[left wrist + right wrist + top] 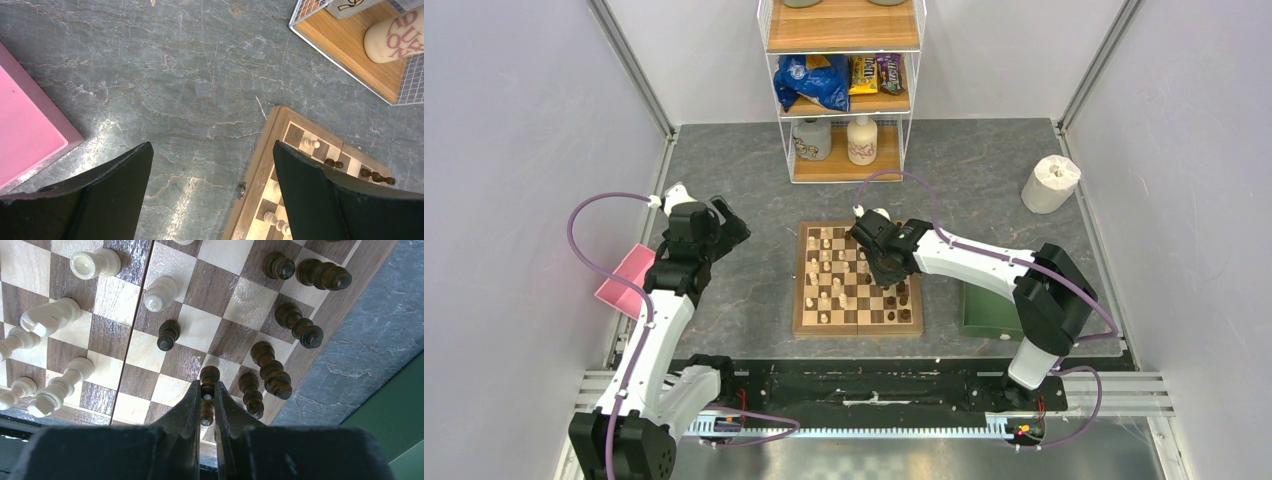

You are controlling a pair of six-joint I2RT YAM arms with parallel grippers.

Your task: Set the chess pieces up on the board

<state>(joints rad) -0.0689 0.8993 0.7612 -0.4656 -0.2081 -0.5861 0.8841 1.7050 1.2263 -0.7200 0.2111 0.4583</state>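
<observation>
1. The board is a square wooden chessboard, light and dark brown checks inside a mid-brown border, lying flat on the grey stone-look table
2. The chess pieces are small turned wooden figures, each narrower than a square; all that show sit on the board
3. The pale cream pieces are spread over the board's left and middle columns, and the dark brown pieces are clustered toward its near right corner
4. The right gripper hangs over the board's right half, its fingers pinched tight on a dark pawn whose base pokes out past the tips; whether the pawn's base touches the board cannot be told
5. The left gripper hovers off the board's left edge above bare table, fingers spread wide with nothing between them
6. A pink tray lies well left of the board, a green tray just beside its right edge, a wire shelf rack beyond its far edge, and a paper roll beyond its far right corner
</observation>
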